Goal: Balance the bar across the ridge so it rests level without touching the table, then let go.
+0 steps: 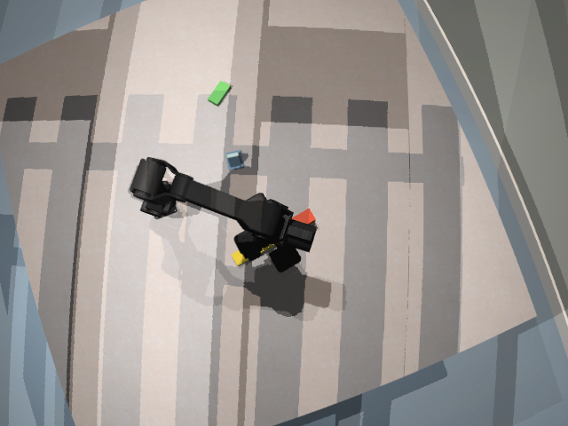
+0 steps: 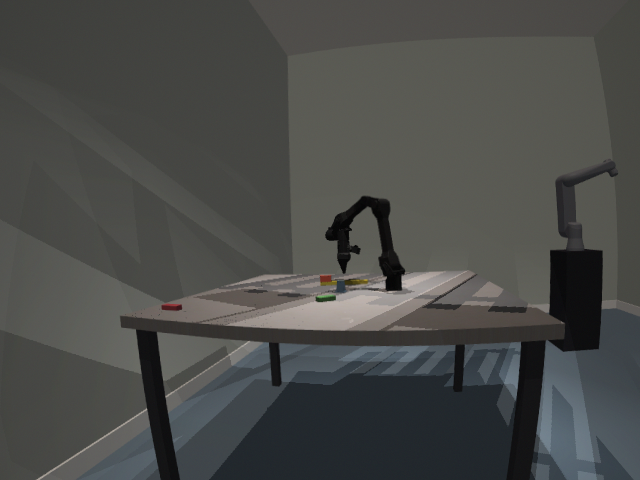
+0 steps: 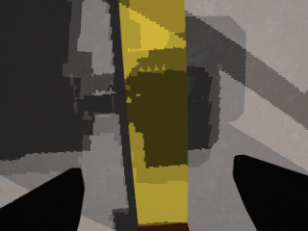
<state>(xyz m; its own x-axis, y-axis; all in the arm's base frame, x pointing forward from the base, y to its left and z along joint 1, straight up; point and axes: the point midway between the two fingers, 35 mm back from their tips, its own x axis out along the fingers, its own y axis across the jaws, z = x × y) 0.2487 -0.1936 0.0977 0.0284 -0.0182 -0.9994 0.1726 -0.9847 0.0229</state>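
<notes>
The yellow bar (image 1: pixel 239 257) (image 2: pixel 357 282) (image 3: pixel 162 202) lies flat on the table, with a red block (image 1: pixel 305 216) (image 2: pixel 325 278) (image 3: pixel 164 228) at one end. The arm covers much of it in the top view. My gripper (image 2: pixel 343 271) (image 3: pixel 159 172) is open and empty above the bar. In the wrist view the bar runs lengthwise between the two fingertips, with a gap on each side. A small blue block (image 1: pixel 234 160) (image 2: pixel 340 286), apparently the ridge, stands on the table apart from the bar, with nothing on it.
A green block (image 1: pixel 219 92) (image 2: pixel 325 298) lies beyond the blue block, away from the bar. A red flat block (image 2: pixel 171 306) lies near the table's front left corner in the exterior view. Striped shadows cross the table. Another arm stands on a black pedestal (image 2: pixel 576 299) beside the table.
</notes>
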